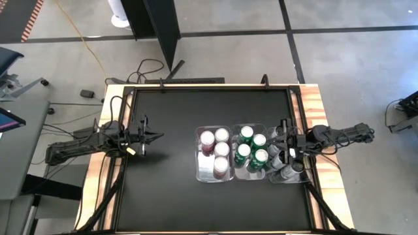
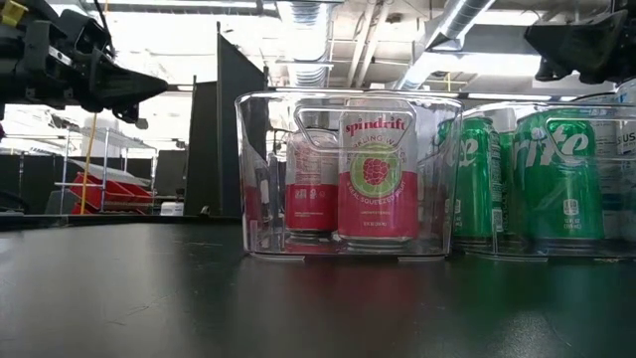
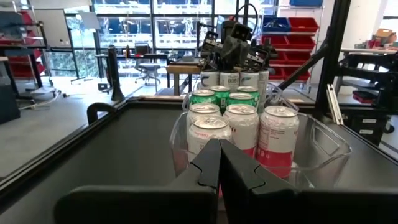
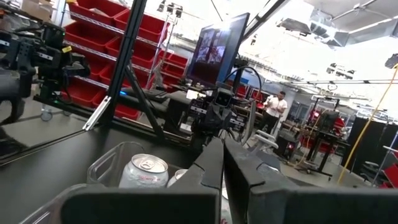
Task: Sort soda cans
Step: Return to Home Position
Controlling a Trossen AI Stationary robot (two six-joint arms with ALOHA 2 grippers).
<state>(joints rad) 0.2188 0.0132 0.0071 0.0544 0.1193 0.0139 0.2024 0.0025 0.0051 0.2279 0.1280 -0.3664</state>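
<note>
Three clear bins stand side by side at the table's middle right, and the soda cans stand upright in them. Pink cans [image 1: 215, 153] [image 2: 378, 179] [image 3: 242, 127] fill the left bin, green cans [image 1: 251, 150] [image 2: 556, 179] [image 3: 217, 96] the middle one, silver-white cans [image 1: 282, 166] the right one. My left gripper [image 1: 153, 137] [image 3: 219, 163] hovers shut above bare table, left of the bins. My right gripper [image 1: 282, 130] [image 4: 222, 163] hangs shut over the right bin's far end, above a silver can top [image 4: 144, 165].
A raised rim [image 1: 209, 85] runs around the black table top, with wooden strips outside it on the left and right. Bare black surface [image 1: 170, 111] lies left of and beyond the bins. In the low view, both grippers hang well above the can tops.
</note>
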